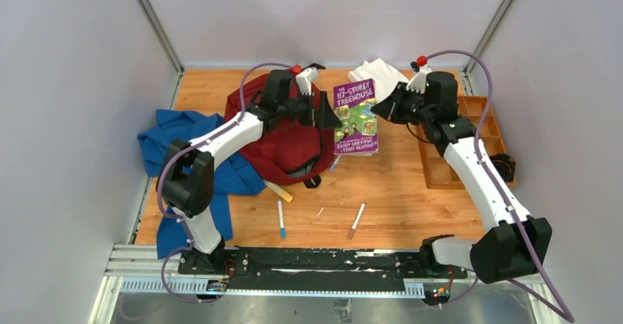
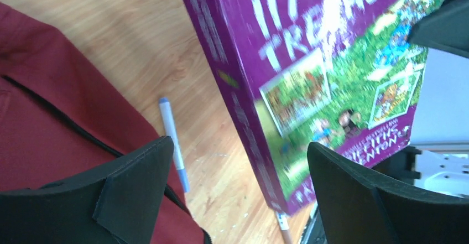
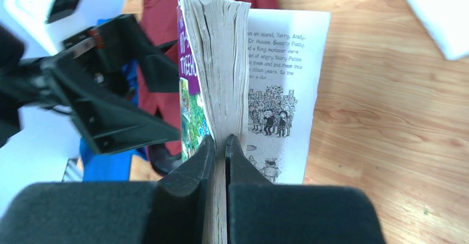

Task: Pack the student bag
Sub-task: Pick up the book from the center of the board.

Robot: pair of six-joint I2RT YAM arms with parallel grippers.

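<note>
- Right claw point(image 3: 220, 144) clamped on the page edge of the purple book point(image 3: 213, 61), held on edge above the table point(image 3: 387, 117), back cover flopping loose.
- Left claw point(image 2: 238, 166) spread wide at the book's 9 o'clock, gripping nothing.
- Student bag point(image 1: 290, 148) flat on the table, also at the book's 9 o'clock, beneath the left arm; opening not discernible.
- Step in hand, seemingly: getting the book into the bag.
- Likely needed next: left claw closed on the book to take it over from the right, book swung toward 9 o'clock and slid inside the bag.
</note>
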